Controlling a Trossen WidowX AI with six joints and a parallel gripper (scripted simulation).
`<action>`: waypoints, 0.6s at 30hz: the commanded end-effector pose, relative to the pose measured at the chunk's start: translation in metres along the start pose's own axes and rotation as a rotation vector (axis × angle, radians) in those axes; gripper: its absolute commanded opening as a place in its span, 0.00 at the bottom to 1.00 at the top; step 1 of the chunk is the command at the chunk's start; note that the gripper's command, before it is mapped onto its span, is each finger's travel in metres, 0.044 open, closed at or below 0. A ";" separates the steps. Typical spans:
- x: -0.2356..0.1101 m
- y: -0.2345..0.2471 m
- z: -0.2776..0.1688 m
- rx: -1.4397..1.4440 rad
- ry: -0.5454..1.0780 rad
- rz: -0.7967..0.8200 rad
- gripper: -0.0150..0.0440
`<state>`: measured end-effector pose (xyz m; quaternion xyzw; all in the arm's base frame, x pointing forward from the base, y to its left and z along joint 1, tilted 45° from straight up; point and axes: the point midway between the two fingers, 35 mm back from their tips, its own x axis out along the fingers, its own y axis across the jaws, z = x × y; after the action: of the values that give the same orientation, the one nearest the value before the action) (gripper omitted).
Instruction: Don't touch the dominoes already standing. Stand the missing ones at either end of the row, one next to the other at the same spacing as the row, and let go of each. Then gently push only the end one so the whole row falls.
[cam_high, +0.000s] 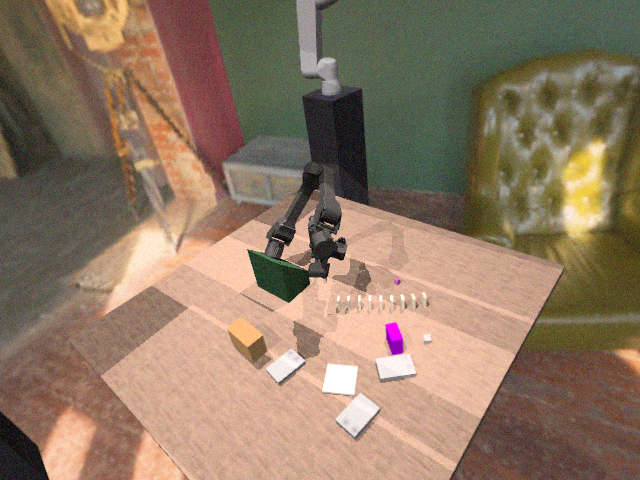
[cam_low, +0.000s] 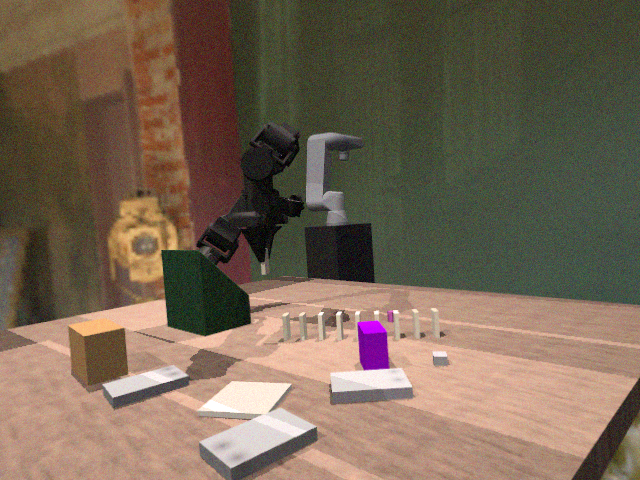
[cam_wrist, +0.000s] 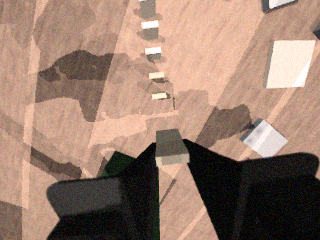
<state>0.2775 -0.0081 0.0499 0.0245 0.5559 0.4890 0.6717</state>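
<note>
A row of several cream dominoes (cam_high: 381, 302) (cam_low: 356, 324) (cam_wrist: 156, 76) stands on the wooden table (cam_high: 206, 413). My gripper (cam_high: 316, 272) (cam_low: 263, 258) (cam_wrist: 169, 144) is shut on one more cream domino (cam_low: 264, 267) (cam_wrist: 171, 147) and holds it upright, well above the table. It hangs a little beyond the left end of the row, beside the dark green wedge (cam_high: 279, 279) (cam_low: 199, 297). In the wrist view the row runs away from the held domino, and its nearest piece (cam_wrist: 159, 96) is a short way ahead.
An orange cube (cam_high: 247, 338) (cam_low: 98, 351), three grey slabs (cam_high: 285, 365) (cam_high: 395, 366) (cam_high: 357, 414), a white slab (cam_high: 340, 378) (cam_wrist: 290, 63), a purple block (cam_high: 393, 337) (cam_low: 372, 344), a small grey cube (cam_high: 427, 337) and a tiny purple cube (cam_high: 396, 281) lie around the row.
</note>
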 end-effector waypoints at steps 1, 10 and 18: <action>0.010 0.002 0.000 0.004 -0.004 0.001 0.44; 0.066 -0.003 0.004 0.004 -0.003 -0.005 0.44; 0.112 0.002 0.003 0.003 -0.006 0.001 0.44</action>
<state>0.2728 0.0570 -0.0172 0.0220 0.5547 0.4868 0.6744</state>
